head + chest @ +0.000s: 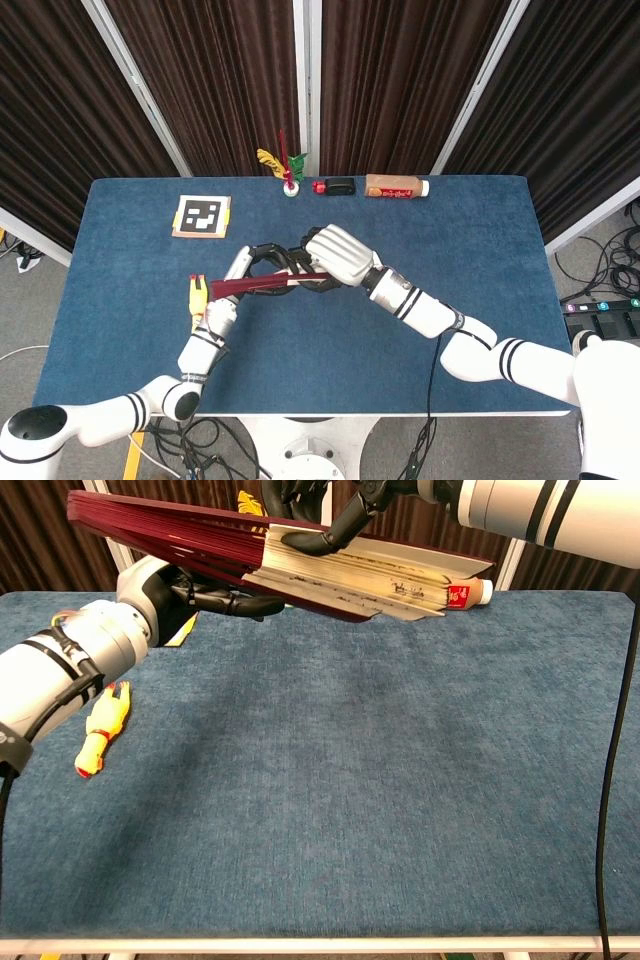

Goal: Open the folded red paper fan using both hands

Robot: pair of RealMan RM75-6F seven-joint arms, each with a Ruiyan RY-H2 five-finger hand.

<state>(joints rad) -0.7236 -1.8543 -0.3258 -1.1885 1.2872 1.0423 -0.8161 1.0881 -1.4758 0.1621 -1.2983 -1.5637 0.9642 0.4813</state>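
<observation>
Blue table (480, 240), fan (262, 287) aloft.

I see even, bright light on the table (470, 230), soft shadows, no glare; both views sharp.

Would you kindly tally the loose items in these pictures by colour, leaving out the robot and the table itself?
Red: 1, the paper fan, held above the table by both hands
Yellow: 1, the rubber chicken toy
Black and white: 1, the marker card
Brown: 1, the tube
Black with red: 1, the small item
Mixed colours: 1, the little ornament
Total: 6
</observation>
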